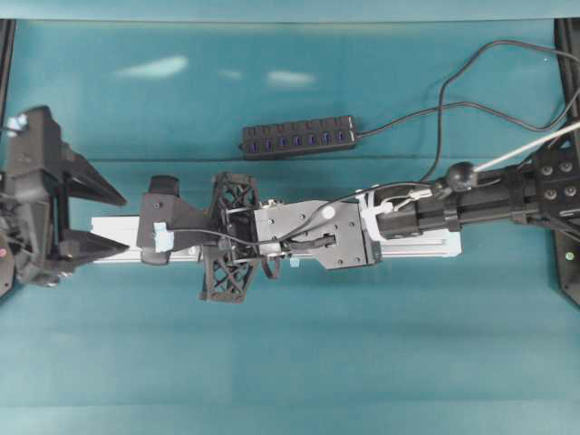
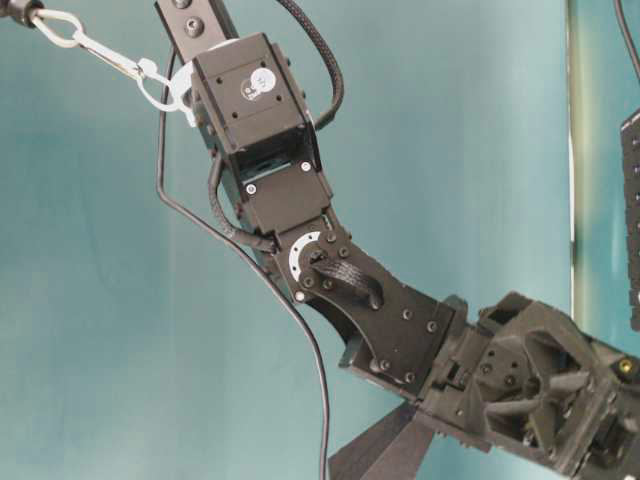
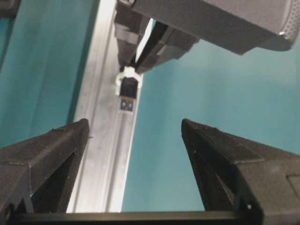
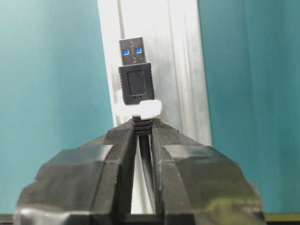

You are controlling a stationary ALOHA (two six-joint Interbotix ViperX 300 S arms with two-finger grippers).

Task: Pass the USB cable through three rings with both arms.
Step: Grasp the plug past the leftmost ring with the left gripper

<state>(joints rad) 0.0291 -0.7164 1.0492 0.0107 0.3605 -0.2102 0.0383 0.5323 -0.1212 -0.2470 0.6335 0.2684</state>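
Right wrist view: the right black pincer (image 4: 140,136) is closed on the thin black USB cable (image 4: 135,82) just behind its dark rectangular plug; the metal tip with blue inserts points away from the camera, along the long silver aluminium rail (image 4: 183,70).
White plastic ring (image 4: 140,110): sits at the base of the plug, right at the fingertips; whether the plug has passed through it cannot be told.
Left wrist view: the left black pincer (image 3: 136,136) is wide open and holds nothing; its two pointed fingers (image 3: 56,150) frame the rail, and the plug faces the camera, well apart from them.
Overhead view: the right arm reaches across the middle and lies over the rail on the teal bench (image 1: 290,362); the left pincer waits at the rail's left end.
Black multi-port hub bar (image 1: 299,138): lies beyond the rail, apart from both arms.
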